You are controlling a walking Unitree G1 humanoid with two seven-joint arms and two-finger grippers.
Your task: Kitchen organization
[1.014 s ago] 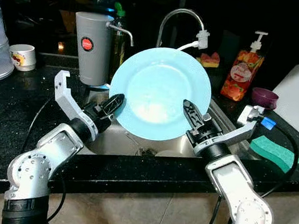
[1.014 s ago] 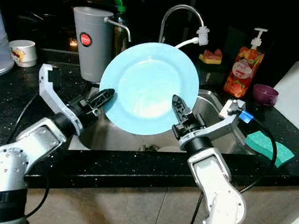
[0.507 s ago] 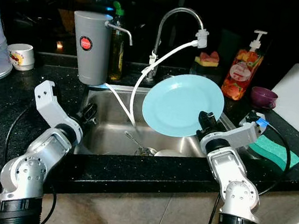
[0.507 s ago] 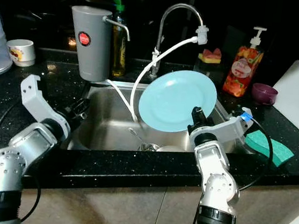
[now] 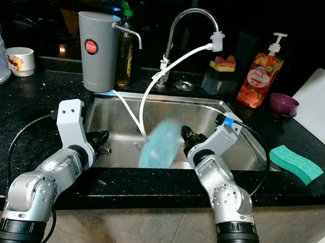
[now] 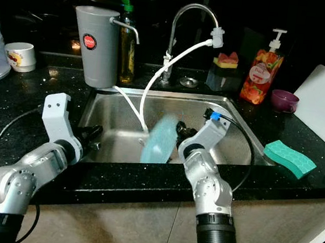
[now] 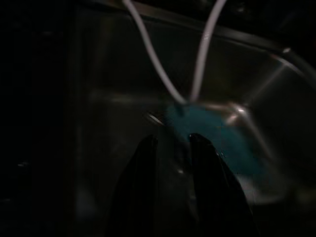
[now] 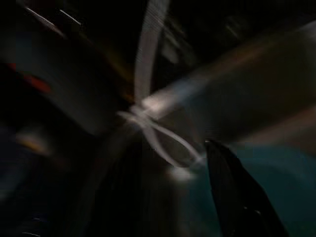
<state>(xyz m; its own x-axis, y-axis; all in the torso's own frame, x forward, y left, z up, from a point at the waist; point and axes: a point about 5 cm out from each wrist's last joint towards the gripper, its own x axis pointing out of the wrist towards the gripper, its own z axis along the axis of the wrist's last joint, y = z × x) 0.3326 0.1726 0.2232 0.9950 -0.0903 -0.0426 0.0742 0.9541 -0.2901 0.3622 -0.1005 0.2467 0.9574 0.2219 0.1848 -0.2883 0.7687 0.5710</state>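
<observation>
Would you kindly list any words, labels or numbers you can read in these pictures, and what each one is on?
None can be read.
Grey jug: round red badge, its marking too small to read.
Orange soap bottle: fruit-pattern label, print too blurred.
White cup: coloured picture, no legible words.

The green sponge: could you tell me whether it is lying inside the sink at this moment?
No, the green sponge lies on the black counter to the robot's right of the sink, outside the basin.
</observation>
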